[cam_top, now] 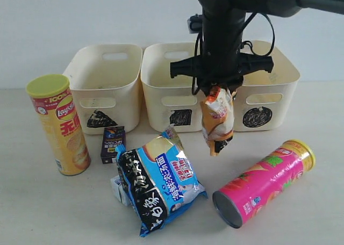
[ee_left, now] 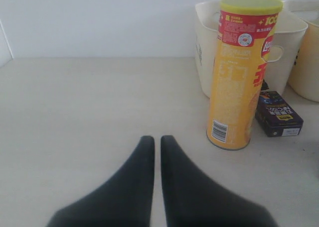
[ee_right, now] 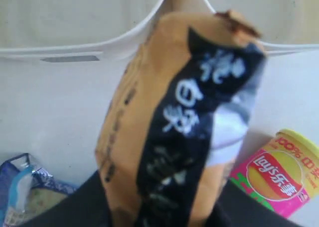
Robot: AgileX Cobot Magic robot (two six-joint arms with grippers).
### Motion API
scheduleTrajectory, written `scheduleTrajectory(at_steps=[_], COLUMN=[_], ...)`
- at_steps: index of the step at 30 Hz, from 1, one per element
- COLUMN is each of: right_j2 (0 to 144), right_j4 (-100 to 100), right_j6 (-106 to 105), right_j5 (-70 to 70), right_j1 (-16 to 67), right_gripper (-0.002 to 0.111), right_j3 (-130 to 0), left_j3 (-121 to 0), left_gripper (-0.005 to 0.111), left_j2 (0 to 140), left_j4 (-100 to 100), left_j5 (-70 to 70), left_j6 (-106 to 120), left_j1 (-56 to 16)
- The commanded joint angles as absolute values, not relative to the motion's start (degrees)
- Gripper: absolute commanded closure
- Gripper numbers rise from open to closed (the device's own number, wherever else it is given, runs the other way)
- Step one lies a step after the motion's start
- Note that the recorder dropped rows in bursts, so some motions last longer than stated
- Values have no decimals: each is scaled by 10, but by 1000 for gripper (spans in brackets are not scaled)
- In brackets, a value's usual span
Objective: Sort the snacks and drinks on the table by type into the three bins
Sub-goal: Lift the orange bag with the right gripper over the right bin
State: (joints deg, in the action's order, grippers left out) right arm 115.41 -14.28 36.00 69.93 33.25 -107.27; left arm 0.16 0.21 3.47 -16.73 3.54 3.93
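Pale worktop [ee_left: 75, 97] lies open beside the yellow tube [ee_left: 239, 72]. Right jaws pinch the orange bag [cam_top: 217, 121], hung before the bins [cam_top: 156, 89]; left jaws are closed, empty.

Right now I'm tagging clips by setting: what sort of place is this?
Probably a robotics lab bench: three cream bins hand-marked triangle, square, circle; a blank white wall; the right gripper holding an orange-white foil bag.

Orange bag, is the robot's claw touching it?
Touching. In the exterior view the right gripper pinches the top of the orange-white bag, which hangs from it.
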Motion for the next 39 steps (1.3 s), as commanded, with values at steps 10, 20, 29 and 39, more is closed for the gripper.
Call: scheduleTrajectory(at_steps=[10,20,29,39], right_j2=[1023,999,1008,1092], right_j4=[-159,-154,-87,116], right_j6=[232,120,-43,-189], right_j5=[700,673,546,431], right_j1=[336,279,189,109], right_gripper=[108,108,108,108], right_j3=[-1073,-1073,-1073,-1073], left_j3=[0,0,0,0], left_gripper=[102,102,102,102], left_j2=[0,0,0,0], left_j4=[36,36,36,36], left_j5=[-163,-163,-163,-163], left_j6=[31,31,31,31], left_j1=[41,41,41,41])
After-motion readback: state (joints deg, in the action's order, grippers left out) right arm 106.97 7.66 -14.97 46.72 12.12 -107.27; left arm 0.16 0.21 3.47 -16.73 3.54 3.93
